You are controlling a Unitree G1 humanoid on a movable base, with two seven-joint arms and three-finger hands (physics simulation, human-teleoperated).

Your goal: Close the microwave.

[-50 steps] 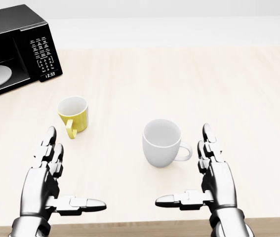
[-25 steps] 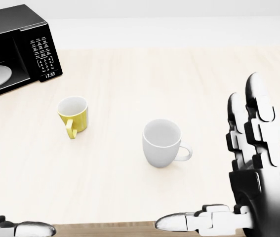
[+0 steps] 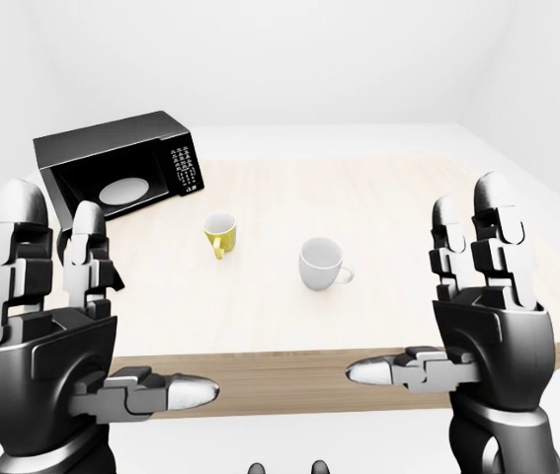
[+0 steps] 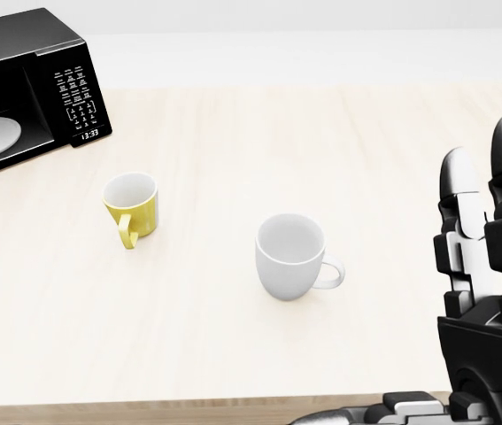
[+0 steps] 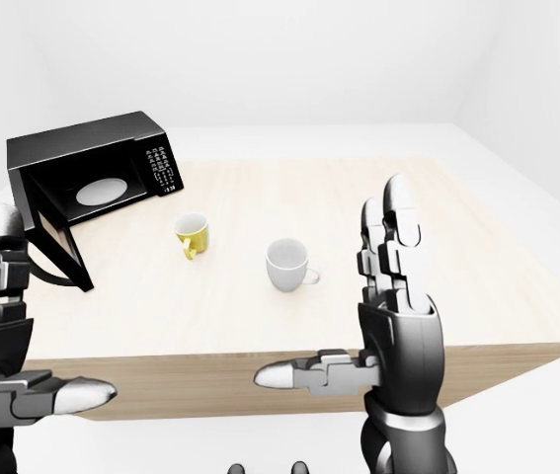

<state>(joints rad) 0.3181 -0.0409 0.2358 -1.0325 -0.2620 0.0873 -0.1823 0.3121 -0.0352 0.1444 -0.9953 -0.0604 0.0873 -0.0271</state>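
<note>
The black microwave [image 5: 92, 176] stands at the table's upper left with its keypad on the right side. Its door [image 5: 57, 247] hangs open toward the table's near edge, and a white plate [image 5: 100, 190] shows inside the cavity. Both hands are raised close to the cameras, well short of the microwave, and neither touches anything. My left hand [image 3: 112, 296] is open, fingers up and thumb pointing right. My right hand [image 3: 423, 281] is open too, thumb pointing left. In the head view only the right hand [image 4: 485, 292] shows, at the lower right.
A yellow mug [image 4: 131, 205] and a white mug [image 4: 290, 257] stand in the middle of the pale wooden table [image 4: 366, 150], between my hands and the microwave. The table's near edge runs along the bottom of the head view.
Both hands have lifted off the table toward the cameras. The left hand has dropped out of the head view and the right has shifted to its right edge. The mugs and microwave are unmoved.
</note>
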